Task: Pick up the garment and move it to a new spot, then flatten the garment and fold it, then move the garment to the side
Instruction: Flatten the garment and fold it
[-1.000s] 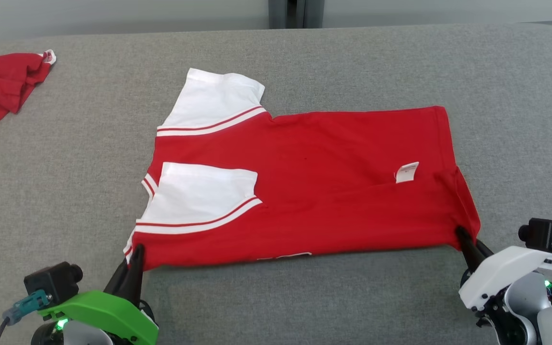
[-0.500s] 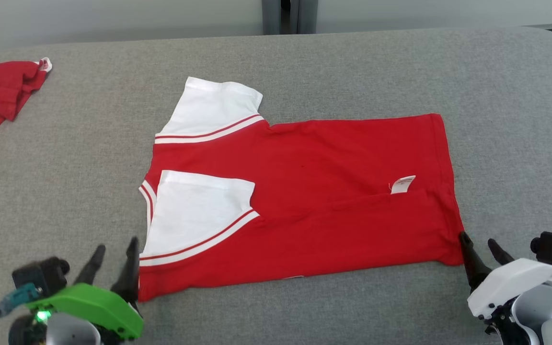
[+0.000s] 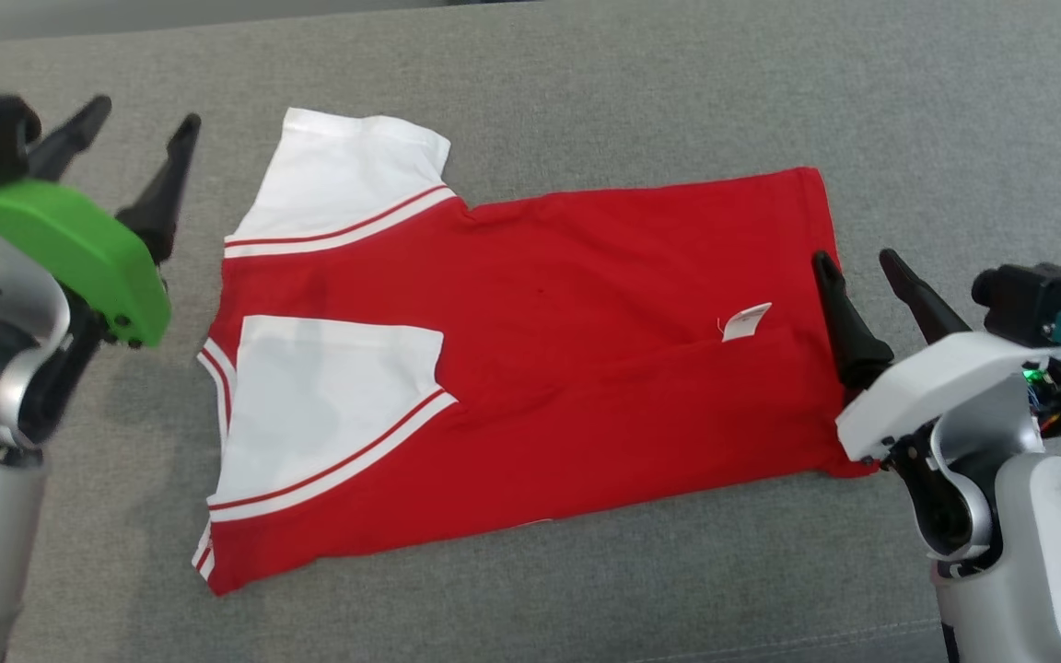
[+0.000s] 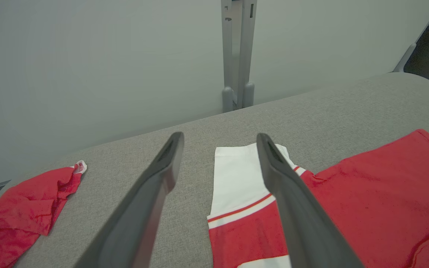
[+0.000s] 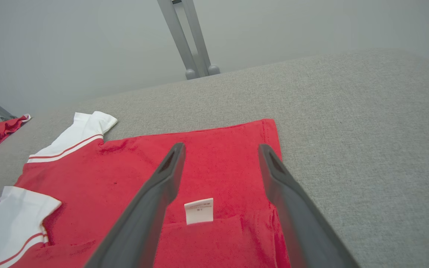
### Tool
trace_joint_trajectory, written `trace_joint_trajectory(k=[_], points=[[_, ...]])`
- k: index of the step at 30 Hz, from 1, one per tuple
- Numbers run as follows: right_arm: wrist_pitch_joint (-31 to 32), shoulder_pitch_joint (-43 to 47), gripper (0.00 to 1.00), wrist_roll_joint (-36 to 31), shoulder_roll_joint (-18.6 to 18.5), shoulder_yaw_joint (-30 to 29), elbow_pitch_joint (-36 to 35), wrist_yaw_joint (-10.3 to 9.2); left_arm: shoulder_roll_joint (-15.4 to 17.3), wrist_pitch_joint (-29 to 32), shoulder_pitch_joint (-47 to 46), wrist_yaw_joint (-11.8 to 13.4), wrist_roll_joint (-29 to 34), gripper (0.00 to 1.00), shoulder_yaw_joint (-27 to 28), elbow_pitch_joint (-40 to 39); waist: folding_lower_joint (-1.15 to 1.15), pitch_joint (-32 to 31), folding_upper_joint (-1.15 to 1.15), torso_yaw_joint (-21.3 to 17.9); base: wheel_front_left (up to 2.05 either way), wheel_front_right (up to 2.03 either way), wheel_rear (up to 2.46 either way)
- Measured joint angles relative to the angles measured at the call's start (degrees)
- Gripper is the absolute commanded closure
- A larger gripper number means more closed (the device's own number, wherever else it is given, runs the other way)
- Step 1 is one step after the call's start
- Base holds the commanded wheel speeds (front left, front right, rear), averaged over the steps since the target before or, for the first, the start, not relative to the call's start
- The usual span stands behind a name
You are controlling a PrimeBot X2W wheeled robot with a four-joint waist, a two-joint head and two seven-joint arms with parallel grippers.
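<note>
Firstly, grey padded surface [image 3: 586, 83]: woven fabric top with a rounded far-right corner, carrying every item below. A plain pale wall [image 4: 88, 56] stands behind it.

Garment [image 3: 586, 368]: red short-sleeved shirt with white sleeves. It lies flat at the middle of the surface, collar end toward the robot's left and hem toward its right. The near long edge is folded over onto the body. A few shallow creases show near the fold.

Left gripper [image 3: 145, 112]: green-shelled, with two long dark fingers spread wide apart and nothing between them. In the head view it hangs beside the garment's left end, over bare surface. In the left wrist view one finger crosses in front of the far sleeve.

Right gripper [image 3: 854, 257]: white-shelled, its fingers likewise spread wide and holding nothing. It sits at the garment's hem end. In the head view one finger lies across the red cloth and the other over bare grey.

Second red cloth [image 4: 21, 201]: a crumpled heap at the far-left edge of the surface, well apart from the garment.

Sleeves, two: the far sleeve [image 3: 346, 180] projects past the garment's far edge. The near sleeve [image 3: 328, 405] is folded onto the red body. Both are white with a red stripe near the seam.

Post [image 4: 237, 56]: a grey upright against the wall.

Label [image 3: 745, 321]: a small white tag at the fold line, near the hem.
</note>
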Motion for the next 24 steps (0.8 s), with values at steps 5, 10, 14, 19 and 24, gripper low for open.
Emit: trace_joint_trajectory(k=[5,10,14,19,24], points=[[-0.02,-5.39,0.0,-0.01,-0.02,4.21,0.32,0.0,1.48,4.7,-10.17,-1.01,0.33,0.0,-1.23,5.89,0.0,4.02,0.0,-2.35,0.0,0.0,0.0],[-1.49,-9.72,0.0,0.47,-0.07,6.7,2.16,0.0,1.97,8.73,-14.81,-1.52,-0.58,0.0,-2.04,12.41,0.0,8.34,0.0,-4.99,0.0,0.0,0.0],[-2.79,-12.38,0.0,1.13,-0.07,8.2,3.89,0.0,2.54,10.4,-16.7,-1.47,-1.69,0.0,-1.31,16.63,0.0,11.37,0.0,-7.15,0.0,0.0,0.0],[-4.31,-15.03,0.0,1.76,-0.1,9.81,6.05,0.0,3.35,11.8,-18.37,-1.44,-2.35,0.0,-1.01,20.26,0.01,14.39,0.0,-10.46,0.0,0.0,0.0],[-5.6,-16.54,0.0,2.34,-0.08,10.66,7.59,0.0,4.41,13.13,-18.45,-1.46,-3.37,0.0,-0.85,22.17,0.01,16.86,0.0,-13.61,0.0,0.0,0.0]])
